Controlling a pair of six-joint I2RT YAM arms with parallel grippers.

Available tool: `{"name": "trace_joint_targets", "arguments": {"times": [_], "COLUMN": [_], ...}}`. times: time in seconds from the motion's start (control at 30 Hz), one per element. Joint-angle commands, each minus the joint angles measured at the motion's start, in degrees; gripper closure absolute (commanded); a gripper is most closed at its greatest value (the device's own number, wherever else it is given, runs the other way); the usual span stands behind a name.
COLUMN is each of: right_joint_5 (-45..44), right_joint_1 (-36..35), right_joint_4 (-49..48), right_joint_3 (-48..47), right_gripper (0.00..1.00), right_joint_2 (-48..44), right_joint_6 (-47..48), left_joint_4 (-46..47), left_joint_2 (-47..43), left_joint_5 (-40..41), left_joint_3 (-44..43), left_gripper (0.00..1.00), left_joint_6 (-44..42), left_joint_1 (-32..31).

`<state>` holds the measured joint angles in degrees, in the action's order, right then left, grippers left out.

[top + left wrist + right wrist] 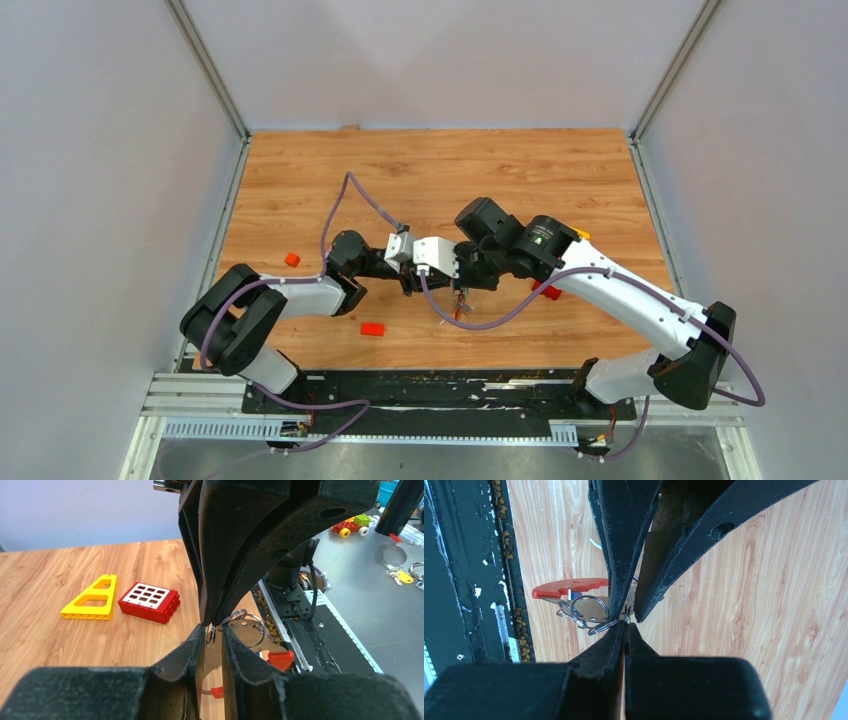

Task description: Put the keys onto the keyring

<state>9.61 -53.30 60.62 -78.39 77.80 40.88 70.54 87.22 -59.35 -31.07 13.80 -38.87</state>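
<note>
Threading step: right gripper (626, 625) clamped on keyring (569, 587), left gripper (214, 632) nearly closed, hold unclear; next needs fine alignment.

Keyring (591, 612) partly hidden behind left gripper (626, 616)

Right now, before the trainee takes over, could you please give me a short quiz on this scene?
1. True or false: the right gripper is wide open.
2. In the left wrist view, what lies beside the red brick? A) a blue cup B) a yellow triangular piece C) a green ball
3. What colour is the strap of the keyring?
Key: 1 false, it is shut; 2 B; 3 red.
</note>
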Motion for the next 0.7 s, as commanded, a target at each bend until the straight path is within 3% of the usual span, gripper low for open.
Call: {"name": "trace_joint_targets", "arguments": {"times": [0.0, 0.33, 0.57, 0.67], "right_joint_5": [1.5, 2.2, 1.2, 1.6], "right_joint_1": [-0.6, -0.6, -0.3, 0.7], "right_joint_4": [-1.7, -2.1, -3.2, -4.0], "right_joint_3": [-3.0, -2.9, -1.7, -0.7], "right_gripper": [1.0, 1.0, 1.0, 0.93], "right_joint_2": [-0.8, -1.1, -2.0, -3.1], "right_joint_6": [0.1, -0.4, -0.8, -1.3], "left_joint_4": [0.8, -0.6, 3.5, 6.3], "left_joint_2": [0.1, 0.9, 0.9, 0.5], "left_joint_5": [-0.7, -1.5, -0.9, -0.9], "left_joint_3": [-0.8, -2.1, -0.8, -0.4], "left_gripper": [0.75, 1.0, 1.0, 1.0], "left_joint_6": [-0.5, 0.4, 3.4, 5.9], "left_joint_1": [0.1, -0.2, -0.2, -0.2]}}
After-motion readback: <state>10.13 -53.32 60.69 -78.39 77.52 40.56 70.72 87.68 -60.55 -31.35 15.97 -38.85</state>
